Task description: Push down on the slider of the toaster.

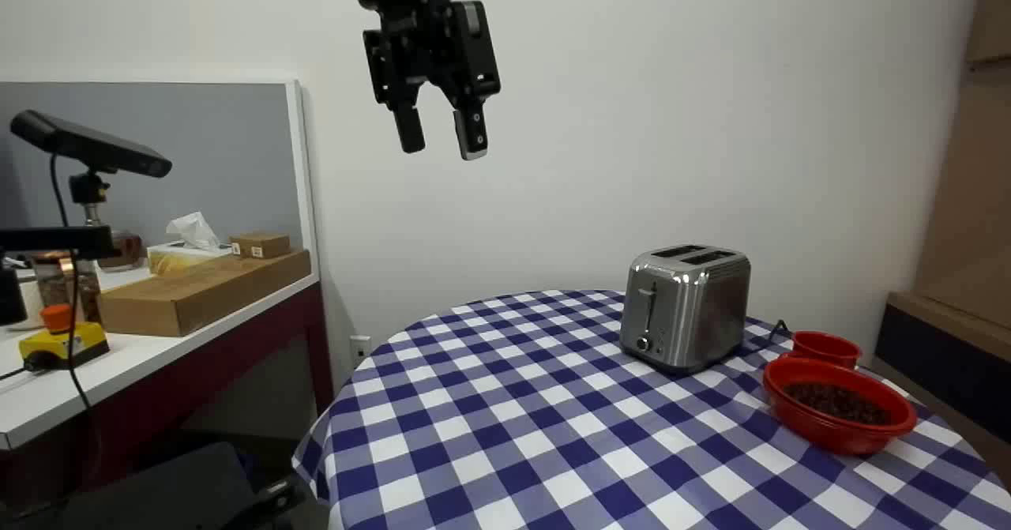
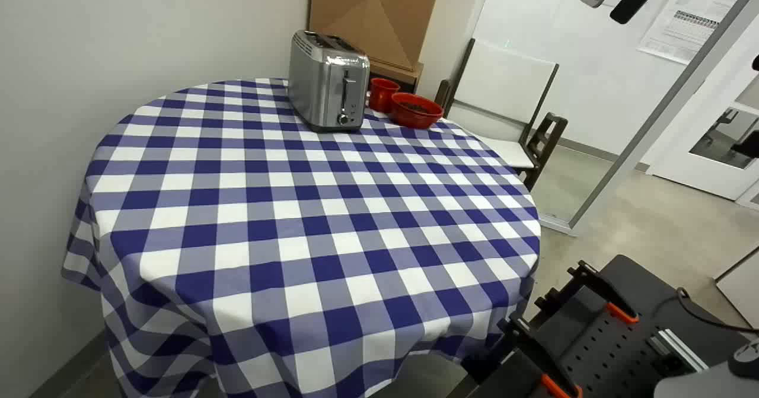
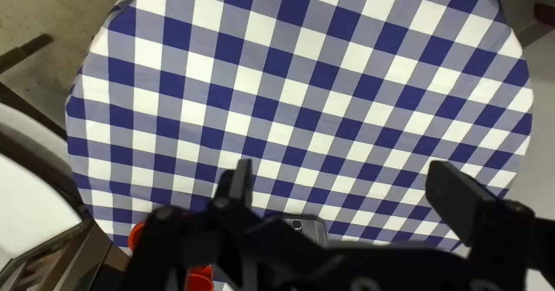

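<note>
The silver toaster [image 1: 711,317] stands upright on a checkered table, and it shows in both exterior views [image 2: 311,80]. Its slider [image 1: 648,301] is on the narrow front face, near the top of its slot, above a round knob; the slider [image 2: 349,82] faces outward. In the wrist view only a corner of the toaster [image 3: 318,230] with the knob shows; the gripper body hides the rest. My gripper [image 1: 442,141] is open and empty, high above the table and well apart from the toaster. Its fingertips also show in an exterior view [image 2: 603,5] and in the wrist view [image 3: 340,174].
A red bowl [image 1: 837,435] with dark contents and a red cup [image 1: 825,347] stand beside the toaster. A black cord [image 1: 770,339] runs from the toaster. A wall stands behind the table [image 2: 261,220]. A chair [image 2: 504,83] is beyond the table edge.
</note>
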`<state>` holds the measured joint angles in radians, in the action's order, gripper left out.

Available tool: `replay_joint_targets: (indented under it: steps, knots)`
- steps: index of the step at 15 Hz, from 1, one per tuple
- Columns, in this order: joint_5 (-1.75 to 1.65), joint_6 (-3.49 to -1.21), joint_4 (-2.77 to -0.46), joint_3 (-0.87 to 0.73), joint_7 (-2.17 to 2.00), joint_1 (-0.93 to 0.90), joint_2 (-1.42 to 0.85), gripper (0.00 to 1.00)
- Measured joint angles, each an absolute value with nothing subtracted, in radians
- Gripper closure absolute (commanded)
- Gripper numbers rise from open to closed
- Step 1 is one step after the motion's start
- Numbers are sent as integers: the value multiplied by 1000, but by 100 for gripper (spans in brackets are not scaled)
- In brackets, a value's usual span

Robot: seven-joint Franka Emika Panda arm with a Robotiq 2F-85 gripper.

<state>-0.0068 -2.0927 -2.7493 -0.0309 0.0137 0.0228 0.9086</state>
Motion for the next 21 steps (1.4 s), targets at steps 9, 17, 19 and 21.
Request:
replay_joint_targets:
  steps: [9,17,19,21]
  knots:
    - [-7,-2093,-2749,-31,14,23,909,0]
    - [-71,-2403,-2755,-20,-21,85,835,0]
    - [-121,-2572,-2753,-11,-35,137,768,0]
    - [-179,-2740,-2743,21,-59,205,673,0]
